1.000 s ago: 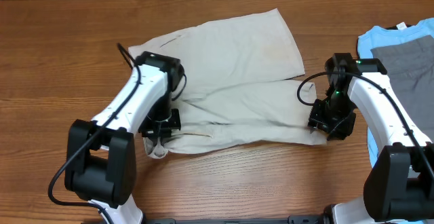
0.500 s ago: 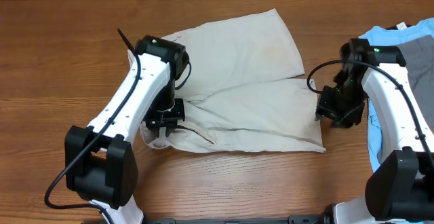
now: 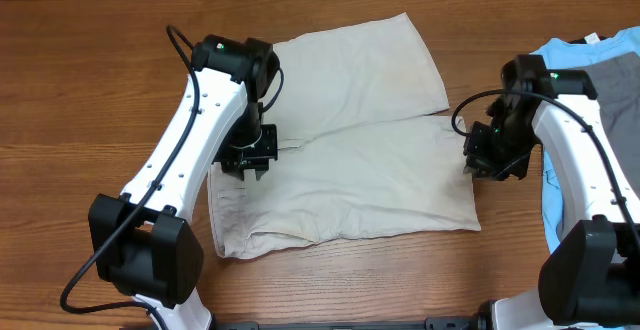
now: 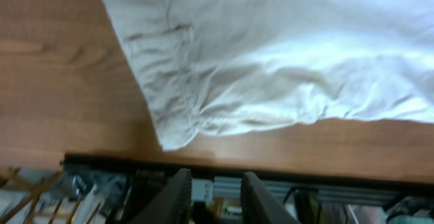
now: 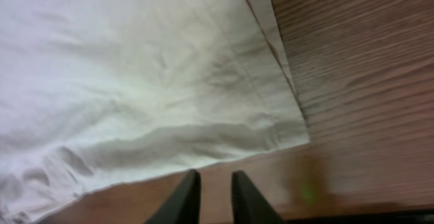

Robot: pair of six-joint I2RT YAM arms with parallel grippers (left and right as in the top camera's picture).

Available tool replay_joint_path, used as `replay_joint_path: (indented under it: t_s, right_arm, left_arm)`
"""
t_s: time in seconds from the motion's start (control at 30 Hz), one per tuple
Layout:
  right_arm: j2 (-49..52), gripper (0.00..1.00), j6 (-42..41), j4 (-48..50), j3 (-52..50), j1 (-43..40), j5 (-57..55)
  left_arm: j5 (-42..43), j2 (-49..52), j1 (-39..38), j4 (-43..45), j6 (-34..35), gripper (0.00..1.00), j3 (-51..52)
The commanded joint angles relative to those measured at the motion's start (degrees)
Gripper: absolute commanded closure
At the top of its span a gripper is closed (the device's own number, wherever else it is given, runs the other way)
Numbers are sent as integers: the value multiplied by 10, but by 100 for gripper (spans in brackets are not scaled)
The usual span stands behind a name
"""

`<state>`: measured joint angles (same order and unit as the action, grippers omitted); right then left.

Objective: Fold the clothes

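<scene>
Shorts (image 3: 350, 160) lie flat on the tabletop (image 3: 90, 90), between the two arms. The waistband (image 3: 218, 220) is on the left and both legs run rightward, the far leg angled away from the near one. My read is that they are spread flat so a clean fold line can be taken.

Left end effector (image 3: 245, 162) hovers over the waistband end. In the left wrist view its fingers (image 4: 178, 195) stand slightly parted with nothing between them, and the cloth corner lies ahead.

Right end effector (image 3: 493, 162) sits at the near leg's hem (image 3: 465, 175). In its wrist view the fingers (image 5: 184, 195) show a narrow gap, also empty, with the hem corner just ahead on bare wood.

One arm at each end suggests a paired grasp for folding. No fold made yet.

The light-blue T-shirt (image 3: 560, 55) and grey garment (image 3: 605, 90) sit at the right edge, apart from the shorts and likely kept out of the work area.
</scene>
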<state>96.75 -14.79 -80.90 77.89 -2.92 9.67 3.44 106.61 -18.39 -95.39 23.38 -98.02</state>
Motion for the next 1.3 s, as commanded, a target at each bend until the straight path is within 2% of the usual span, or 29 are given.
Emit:
replay_joint_path:
  t_s: [0.0, 0.1, 0.23, 0.53, 0.67, 0.8, 1.03, 1.27]
  right_arm:
    - [-6, 88, 0, 22, -35, 2, 17]
    - [-5, 92, 0, 59, -80, 7, 16]
    - [-5, 92, -7, 105, -136, 7, 21]
    - [-5, 96, -35, 199, -236, 7, 24]
    - [-5, 96, -81, 214, -254, -6, -2]
    - [-5, 96, -93, 218, -254, -14, -12]
    - [-5, 96, -133, 217, -254, -14, -74]
    - [-5, 96, -138, 228, -254, -14, -77]
  left_arm:
    - [2, -13, -2, 30, -15, 81, -13]
    - [3, -12, -2, 61, 3, 90, -6]
    - [7, -12, -9, 76, 16, 94, 11]
    - [7, -12, -35, 154, 39, 95, 150]
    - [37, -12, -38, 205, 39, 96, 232]
    - [69, -12, -43, 251, 39, 96, 292]
    - [90, -12, -72, 299, 39, 96, 341]
    - [99, -12, -118, 319, 59, 96, 346]
